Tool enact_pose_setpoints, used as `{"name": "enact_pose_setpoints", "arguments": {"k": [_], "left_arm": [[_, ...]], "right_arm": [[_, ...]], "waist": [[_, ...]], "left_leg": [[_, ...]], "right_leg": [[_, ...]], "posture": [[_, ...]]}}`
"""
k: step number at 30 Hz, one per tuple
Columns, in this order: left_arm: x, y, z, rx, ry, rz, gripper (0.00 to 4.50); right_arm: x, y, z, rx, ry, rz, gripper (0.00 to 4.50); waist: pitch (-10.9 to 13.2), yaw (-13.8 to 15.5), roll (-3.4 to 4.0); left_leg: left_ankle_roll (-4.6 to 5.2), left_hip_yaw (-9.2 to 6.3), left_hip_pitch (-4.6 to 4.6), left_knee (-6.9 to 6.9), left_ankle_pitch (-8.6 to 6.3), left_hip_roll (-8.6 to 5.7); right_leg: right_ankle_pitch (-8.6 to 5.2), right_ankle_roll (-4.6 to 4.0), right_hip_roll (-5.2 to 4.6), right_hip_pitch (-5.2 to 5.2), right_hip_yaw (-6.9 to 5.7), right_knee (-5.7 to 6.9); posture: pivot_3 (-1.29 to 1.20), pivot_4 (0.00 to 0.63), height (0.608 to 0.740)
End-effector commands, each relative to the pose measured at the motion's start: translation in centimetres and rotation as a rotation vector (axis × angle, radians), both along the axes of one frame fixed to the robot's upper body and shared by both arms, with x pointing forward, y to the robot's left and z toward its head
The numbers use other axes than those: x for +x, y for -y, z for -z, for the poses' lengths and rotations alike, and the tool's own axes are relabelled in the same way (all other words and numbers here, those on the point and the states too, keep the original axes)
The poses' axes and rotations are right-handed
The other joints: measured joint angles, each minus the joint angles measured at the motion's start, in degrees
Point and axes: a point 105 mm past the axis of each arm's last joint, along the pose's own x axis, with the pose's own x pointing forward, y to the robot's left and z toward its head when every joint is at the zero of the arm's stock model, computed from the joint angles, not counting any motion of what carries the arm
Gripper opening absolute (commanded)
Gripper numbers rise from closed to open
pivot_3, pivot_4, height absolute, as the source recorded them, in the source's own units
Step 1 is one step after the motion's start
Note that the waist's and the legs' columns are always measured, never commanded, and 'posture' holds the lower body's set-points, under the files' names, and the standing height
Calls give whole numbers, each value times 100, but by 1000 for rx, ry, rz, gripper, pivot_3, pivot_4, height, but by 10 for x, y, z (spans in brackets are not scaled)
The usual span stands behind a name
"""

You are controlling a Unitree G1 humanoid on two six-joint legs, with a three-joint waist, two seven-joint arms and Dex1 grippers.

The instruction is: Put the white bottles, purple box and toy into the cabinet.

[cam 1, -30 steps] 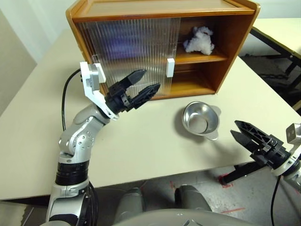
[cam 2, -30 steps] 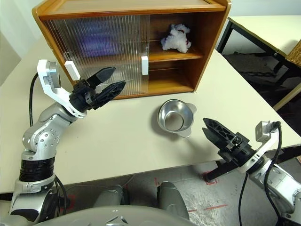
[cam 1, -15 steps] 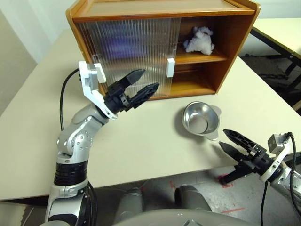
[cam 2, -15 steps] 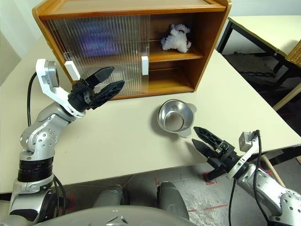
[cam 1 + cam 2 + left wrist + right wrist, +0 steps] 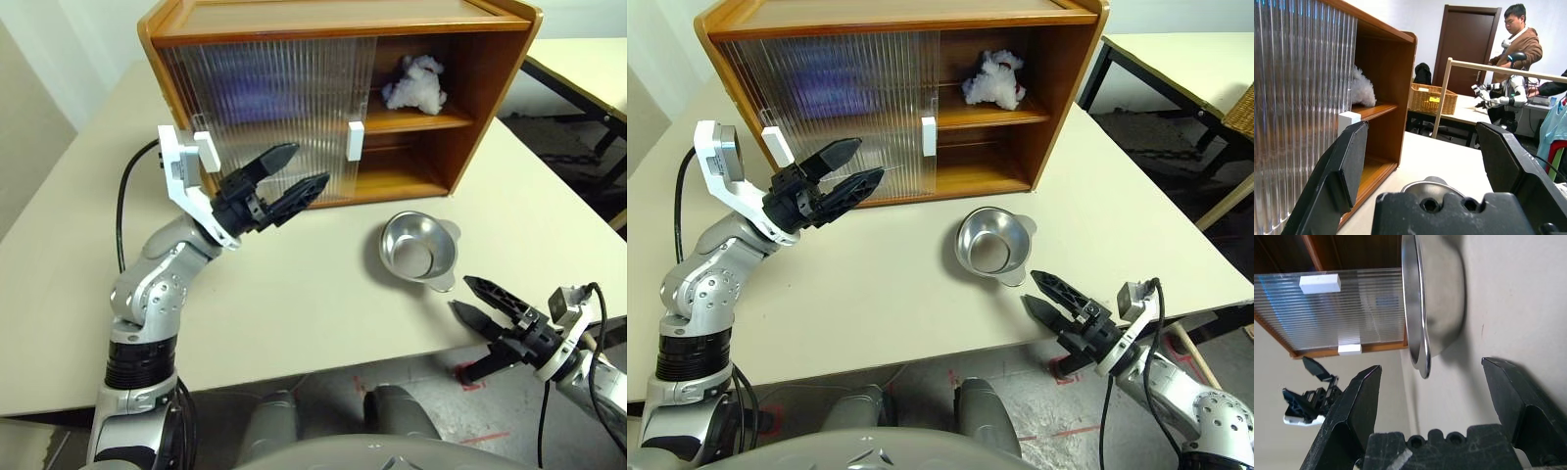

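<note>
The wooden cabinet (image 5: 490,88) stands at the back of the table, its ribbed sliding doors (image 5: 265,108) covering the left and middle and its right bay open. The fluffy white toy (image 5: 413,83) lies on the upper shelf in that open bay. A purple haze shows through the doors; the purple box cannot be made out, and the white bottles are hidden. My left gripper (image 5: 310,164) hangs open and empty in front of the doors, pointing right. My right gripper (image 5: 460,294) is open and empty, low at the table's front edge, just before the metal bowl (image 5: 418,250).
White block handles (image 5: 355,140) sit on the doors. The beige table (image 5: 294,294) has free room between the grippers. A second table (image 5: 588,59) stands to the right. In the left wrist view, a person (image 5: 1518,44) stands far back, to the right of a wicker basket (image 5: 1432,98).
My right gripper has sunk, rolling slightly. The left gripper has stayed put, and both stay open.
</note>
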Motion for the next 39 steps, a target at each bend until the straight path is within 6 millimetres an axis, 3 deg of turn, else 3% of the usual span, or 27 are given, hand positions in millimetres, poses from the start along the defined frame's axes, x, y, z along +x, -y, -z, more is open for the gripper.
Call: {"name": "enact_pose_setpoints", "arguments": {"k": [1, 13, 18, 21, 33, 36, 39], "left_arm": [[-3, 0, -1, 1, 6, 3, 4500], [-6, 3, 4, -14, -3, 2, 4500], [-6, 4, 5, -18, -5, -2, 4500], [-6, 5, 4, -23, -3, -2, 4500], [-5, 2, 1, -25, 3, -12, 4500], [-5, 2, 1, -25, 5, -15, 4500], [-5, 0, 1, -24, 6, -20, 4500]], "right_arm": [[-1, -2, 4, 8, -9, -39, 4465], [14, -3, -3, 3, 37, -83, 4465], [17, -4, -11, -3, 54, -105, 4465], [20, -4, -13, -6, 54, -107, 4465], [17, -8, -9, -15, 39, -114, 4465], [18, -9, -10, -23, 41, -115, 3827], [20, -8, -11, -35, 39, -111, 2765]], "waist": [[0, 0, 0], [1, 15, -3], [1, 60, -3], [2, 114, -4], [6, 155, -10], [6, 147, -10], [6, 152, -10]], "left_leg": [[0, 0, 0, 0, 0, 0], [0, 0, 1, 1, 0, -2], [1, 0, 2, 1, 1, -2], [1, -1, 3, 1, 1, -2], [2, -3, 1, 0, 1, -1], [1, -3, 0, 0, 0, -1], [1, -3, 1, 0, 0, 0]], "right_leg": [[0, 1, 0, 0, 0, 0], [6, 10, 1, 0, 0, 0], [44, 76, 1, -3, -1, -1], [41, 72, 1, -7, -2, -3], [39, 69, 0, -9, -6, -12], [39, 68, 0, -8, -5, -11], [38, 67, 1, -8, -5, -11]], "posture": [[51, 6, 740], [59, 12, 740], [61, 13, 740], [61, 15, 740], [71, 18, 740], [73, 18, 740], [75, 20, 740]]}}
